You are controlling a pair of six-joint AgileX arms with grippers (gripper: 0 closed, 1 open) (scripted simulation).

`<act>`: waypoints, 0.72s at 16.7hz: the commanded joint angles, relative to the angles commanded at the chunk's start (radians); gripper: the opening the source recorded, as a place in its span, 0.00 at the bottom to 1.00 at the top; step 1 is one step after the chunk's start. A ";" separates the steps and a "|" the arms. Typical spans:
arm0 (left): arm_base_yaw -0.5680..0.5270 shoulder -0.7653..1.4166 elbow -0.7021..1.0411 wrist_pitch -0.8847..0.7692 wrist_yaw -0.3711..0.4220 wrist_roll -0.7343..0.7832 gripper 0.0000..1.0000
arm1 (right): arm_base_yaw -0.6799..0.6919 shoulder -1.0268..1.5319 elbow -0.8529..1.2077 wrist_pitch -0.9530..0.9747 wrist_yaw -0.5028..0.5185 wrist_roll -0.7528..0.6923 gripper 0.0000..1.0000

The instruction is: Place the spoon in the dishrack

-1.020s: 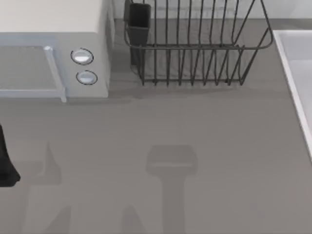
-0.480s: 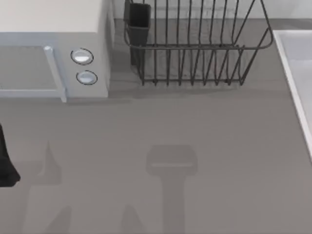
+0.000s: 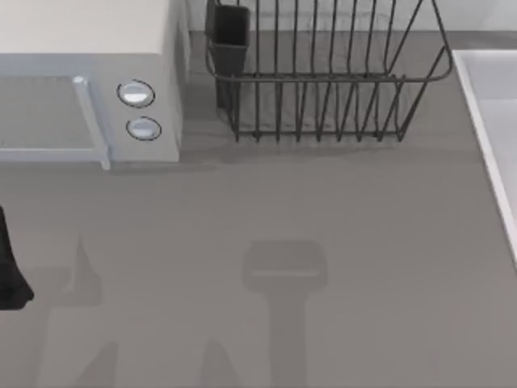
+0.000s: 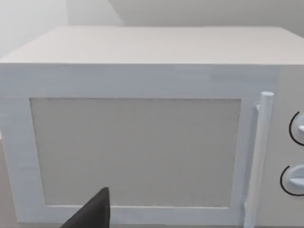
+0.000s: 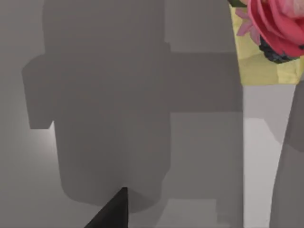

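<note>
The dishrack (image 3: 323, 81), a dark wire basket with thin upright tines, stands at the back of the grey table, right of centre. Its dark utensil cup (image 3: 230, 36) sits at its left corner. The spoon is out of view. A dark part of my left arm (image 3: 10, 271) juts in at the table's left edge, well in front of the microwave. A dark tip of my left gripper (image 4: 92, 213) faces the microwave door. In the right wrist view, a dark tip of my right gripper (image 5: 111, 211) hangs over bare grey table.
A white microwave (image 3: 89, 81) with two round knobs (image 3: 136, 94) fills the back left, close beside the dishrack. A pale raised surface (image 3: 494, 113) runs along the right edge. A pink flower on yellow (image 5: 275, 28) is at the corner of the right wrist view.
</note>
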 joint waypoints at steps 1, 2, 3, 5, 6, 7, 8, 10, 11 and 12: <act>0.000 0.000 0.000 0.000 0.000 0.000 1.00 | 0.000 0.000 0.000 0.000 0.000 0.000 0.32; 0.000 0.000 0.000 0.000 0.000 0.000 1.00 | 0.000 0.000 0.000 0.000 0.000 0.000 0.25; 0.000 0.000 0.000 0.000 0.000 0.000 1.00 | 0.000 0.000 0.000 0.000 0.000 0.000 0.17; 0.000 0.000 0.000 0.000 0.000 0.000 1.00 | 0.000 0.000 0.000 0.000 0.000 0.000 0.02; 0.000 0.000 0.000 0.000 0.000 0.000 1.00 | 0.000 0.000 0.000 0.000 0.000 0.000 0.00; 0.000 0.000 0.000 0.000 0.000 0.000 1.00 | 0.000 0.000 0.000 0.000 0.000 0.000 0.00; 0.000 0.000 0.000 0.000 0.000 0.000 1.00 | 0.000 0.000 0.000 0.000 0.000 0.000 0.00; 0.000 0.000 0.000 0.000 0.000 0.000 1.00 | 0.000 0.000 0.000 0.000 0.000 0.000 0.00; 0.000 0.000 0.000 0.000 0.000 0.000 1.00 | 0.000 0.000 0.000 0.000 0.000 0.000 0.00; 0.000 0.000 0.000 0.000 0.000 0.000 1.00 | 0.000 0.000 0.000 0.000 0.000 0.000 0.00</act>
